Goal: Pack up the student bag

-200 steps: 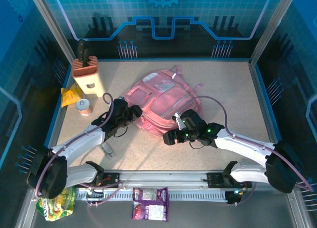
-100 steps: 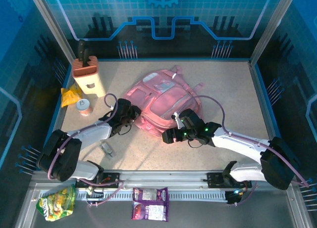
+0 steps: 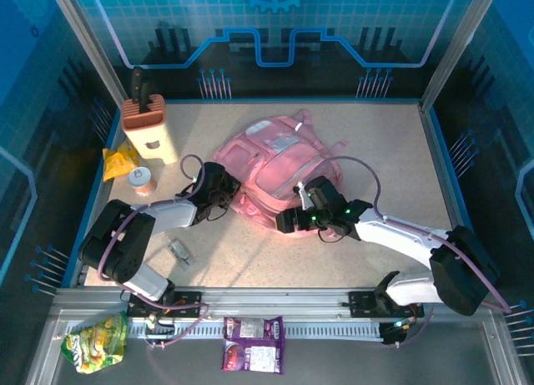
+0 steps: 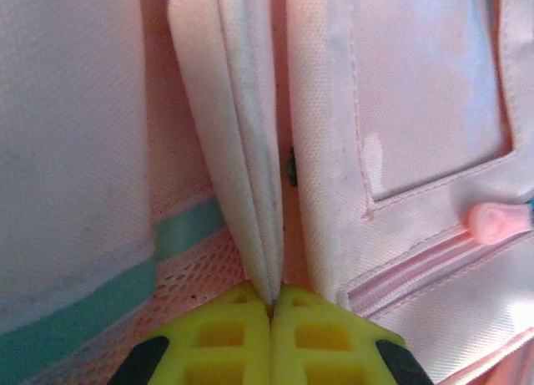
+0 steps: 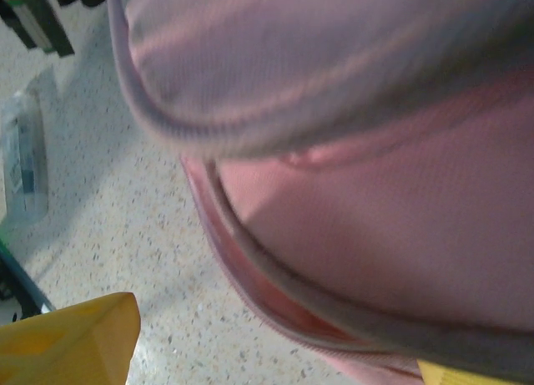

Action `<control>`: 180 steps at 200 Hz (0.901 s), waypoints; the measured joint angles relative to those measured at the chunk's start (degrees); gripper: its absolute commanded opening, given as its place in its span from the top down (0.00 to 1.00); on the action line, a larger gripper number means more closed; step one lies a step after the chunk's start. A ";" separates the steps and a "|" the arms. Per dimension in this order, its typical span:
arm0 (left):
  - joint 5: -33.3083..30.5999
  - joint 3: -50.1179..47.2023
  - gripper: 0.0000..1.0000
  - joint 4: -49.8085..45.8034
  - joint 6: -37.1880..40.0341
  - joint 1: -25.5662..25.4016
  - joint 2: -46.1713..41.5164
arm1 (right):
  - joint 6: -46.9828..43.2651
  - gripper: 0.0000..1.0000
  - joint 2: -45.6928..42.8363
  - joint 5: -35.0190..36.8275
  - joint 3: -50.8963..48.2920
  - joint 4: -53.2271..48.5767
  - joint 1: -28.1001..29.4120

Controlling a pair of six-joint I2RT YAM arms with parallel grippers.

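Note:
The pink student bag (image 3: 275, 161) lies flat in the middle of the table. My left gripper (image 3: 229, 194) is at its left side. In the left wrist view, the left gripper (image 4: 272, 300) has its yellow fingertips pressed together on a pale fold of the student bag (image 4: 238, 143), beside a zip pocket. My right gripper (image 3: 289, 220) stands open at the bag's near edge. In the right wrist view, the right gripper (image 5: 275, 364) has its fingertips (image 5: 79, 343) wide apart, with the grey-trimmed rim of the student bag (image 5: 350, 235) between them, just above the tabletop.
A knife block (image 3: 148, 131), a yellow snack packet (image 3: 120, 161) and a small orange-based jar (image 3: 143, 181) stand at the back left. A small clear item (image 3: 179, 251) lies near the left arm. A green packet (image 3: 94, 341) and a purple packet (image 3: 253, 356) lie beyond the near rail.
My left gripper has reached further into the bag's left side and shut on the fold. My right gripper has crept toward the bag's near edge, staying open.

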 measured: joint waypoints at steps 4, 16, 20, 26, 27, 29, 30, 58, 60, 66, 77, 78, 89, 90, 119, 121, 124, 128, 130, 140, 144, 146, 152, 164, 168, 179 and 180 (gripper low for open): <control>0.07 0.11 1.00 0.17 0.11 -0.02 0.00 | -0.37 0.14 0.00 0.00 0.37 -0.09 -0.55; 0.17 0.44 1.00 0.46 0.04 -0.24 -0.02 | -1.07 0.13 0.02 0.00 1.46 -0.52 -1.90; 0.17 0.55 1.00 0.55 0.04 -0.33 -0.02 | -1.40 0.12 0.11 -0.02 1.79 -0.70 -2.29; 0.17 0.72 1.00 0.55 0.02 -0.61 -0.02 | -1.77 0.12 0.33 -0.07 2.36 -1.01 -2.95; 0.15 0.74 1.00 0.55 0.04 -0.63 -0.02 | -1.81 0.12 0.37 -0.07 2.43 -1.03 -3.04; 0.15 0.79 1.00 0.55 0.02 -0.76 -0.04 | -1.95 0.12 0.55 -0.04 2.69 -1.20 -3.34; 0.13 0.81 1.00 0.55 0.04 -0.85 -0.07 | -1.99 0.12 0.61 -0.07 2.75 -1.27 -3.45; -1.03 0.85 1.00 0.44 -0.04 -3.45 -1.27 | -3.43 0.11 4.26 -0.20 6.10 -2.34 -7.89; -1.18 0.85 1.00 0.39 -0.04 -3.69 -1.40 | -3.50 0.10 4.46 -0.15 6.23 -2.36 -8.09; -1.66 0.87 1.00 0.24 -0.20 -4.50 -1.86 | -3.78 0.10 5.27 0.02 6.86 -2.54 -9.11; -2.89 0.90 1.00 -0.17 -0.70 -6.32 -2.69 | -4.28 0.08 6.64 0.28 8.26 -3.39 -10.64; -3.13 0.90 1.00 -0.20 -0.81 -6.58 -2.78 | -4.35 0.08 6.82 0.35 8.50 -3.54 -10.88; -4.83 0.92 1.00 -0.55 -1.29 -8.63 -3.48 | -4.76 0.07 8.20 0.90 10.27 -4.37 -12.35; -4.96 0.90 1.00 -0.57 -1.31 -8.79 -3.52 | -4.83 0.06 8.31 0.92 10.40 -4.44 -12.46; -8.52 1.05 1.00 -1.01 -2.75 -13.00 -3.96 | -7.15 0.06 10.84 0.83 14.43 -7.43 -15.76; -8.57 1.07 1.00 -1.07 -2.75 -13.16 -3.96 | -7.15 0.06 10.91 0.83 14.67 -7.67 -15.85; -8.61 1.09 1.00 -1.05 -2.82 -13.31 -3.96 | -7.41 0.05 10.91 0.98 14.93 -8.07 -15.91; -8.68 1.11 1.00 -1.05 -2.99 -13.51 -3.96 | -7.63 0.05 10.91 1.16 15.17 -8.48 -16.00; -8.70 1.11 1.00 -1.03 -3.04 -13.57 -3.96 | -7.76 0.05 10.84 1.31 15.32 -8.74 -15.98; -8.79 1.11 1.00 -0.98 -3.48 -13.88 -3.96 | -8.41 0.04 10.34 1.88 15.47 -9.57 -15.87; -8.81 1.11 1.00 -0.94 -3.74 -14.01 -3.96 | -8.55 0.04 9.92 2.23 15.45 -9.99 -15.74; -8.85 1.11 1.00 -0.94 -3.80 -14.08 -3.96 | -8.59 0.04 9.73 2.43 15.43 -10.19 -15.69; -8.85 1.11 1.00 -0.90 -3.98 -14.34 -3.96 | -8.79 0.04 8.90 2.91 15.34 -10.84 -15.56; -8.83 1.11 1.00 -0.85 -4.22 -15.02 -3.96 | -9.03 0.05 6.58 3.65 14.93 -12.02 -15.39; -8.85 1.11 1.00 -0.83 -4.26 -15.30 -3.96 | -9.14 0.05 5.75 3.76 14.69 -12.31 -15.34; -8.79 1.11 1.00 -0.50 -4.33 -16.13 -3.96 | -9.29 0.06 3.06 4.22 13.97 -13.44 -15.19; -8.79 1.11 1.00 -0.50 -4.33 -16.17 -3.96 | -9.33 0.06 2.73 4.31 13.86 -13.55 -15.17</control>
